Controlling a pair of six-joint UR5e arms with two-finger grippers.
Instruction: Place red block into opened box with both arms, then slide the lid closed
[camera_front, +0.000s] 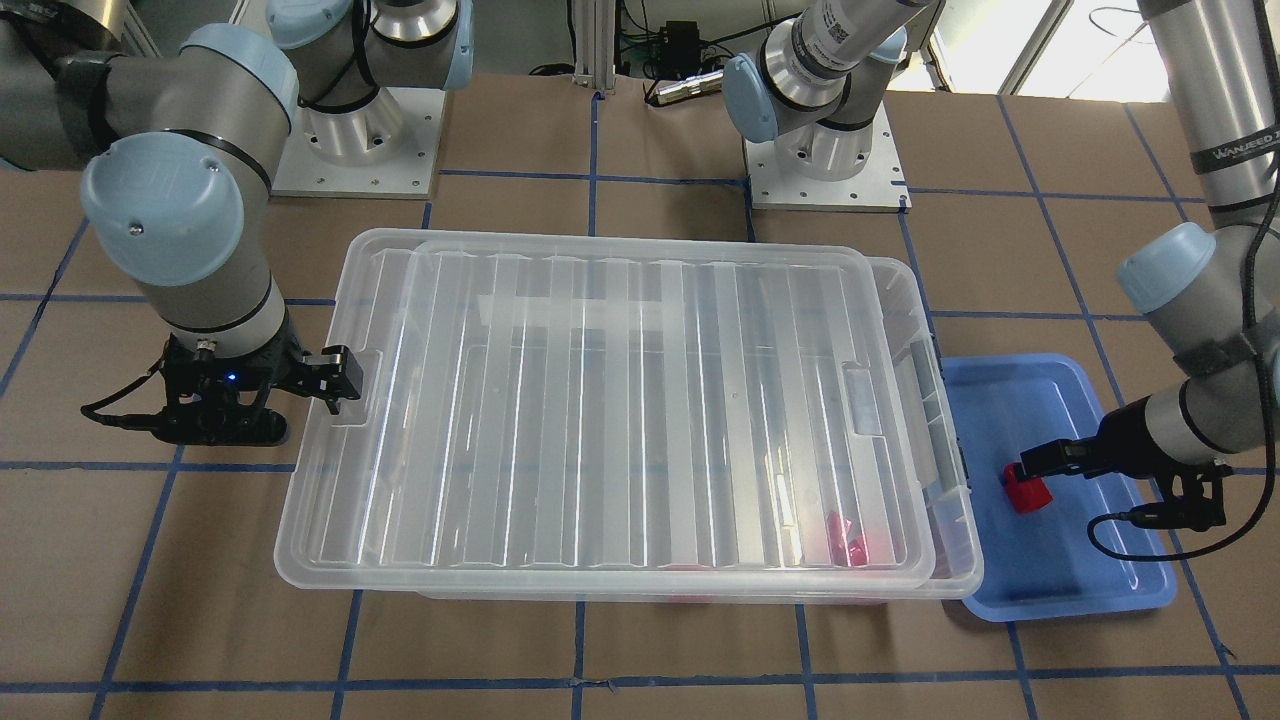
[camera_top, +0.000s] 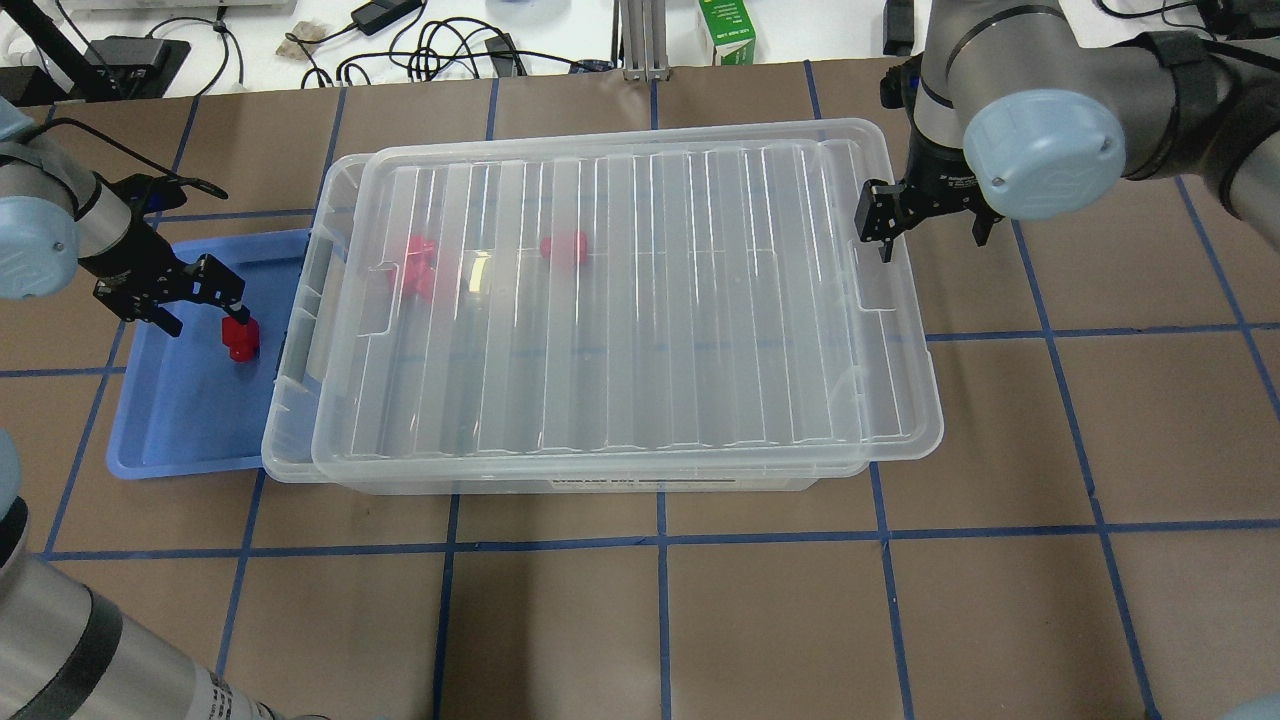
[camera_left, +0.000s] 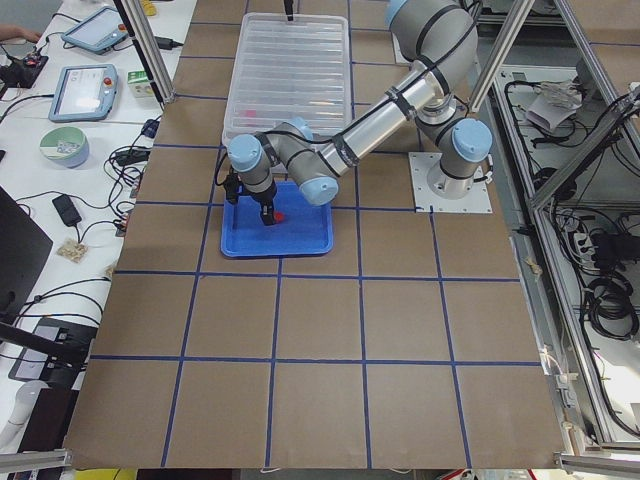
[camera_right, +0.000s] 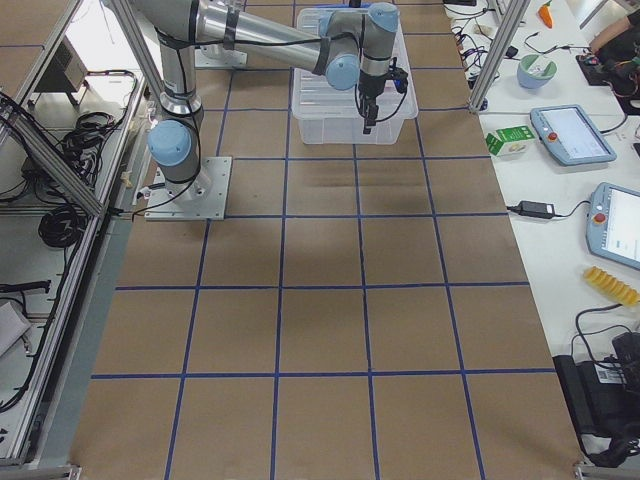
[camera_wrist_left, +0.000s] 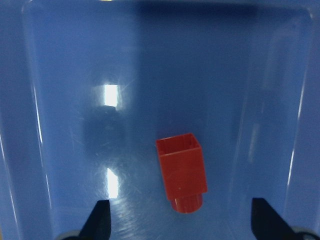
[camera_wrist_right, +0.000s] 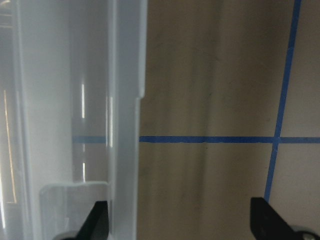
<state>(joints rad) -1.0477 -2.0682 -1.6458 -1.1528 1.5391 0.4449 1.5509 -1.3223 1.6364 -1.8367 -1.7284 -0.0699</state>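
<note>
Left gripper (camera_top: 205, 310) hangs wide open over the red block (camera_wrist_left: 181, 172) lying in the blue tray (camera_top: 170, 440) — poised to grasp — while the right gripper (camera_top: 878, 225), equally spread, sits at the lid's (camera_top: 640, 300) far end, the box (camera_top: 296, 340) left partly uncovered.

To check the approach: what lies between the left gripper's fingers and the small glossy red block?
Between left gripper and red block: only bare blue plastic tray floor, per left wrist view.
</note>
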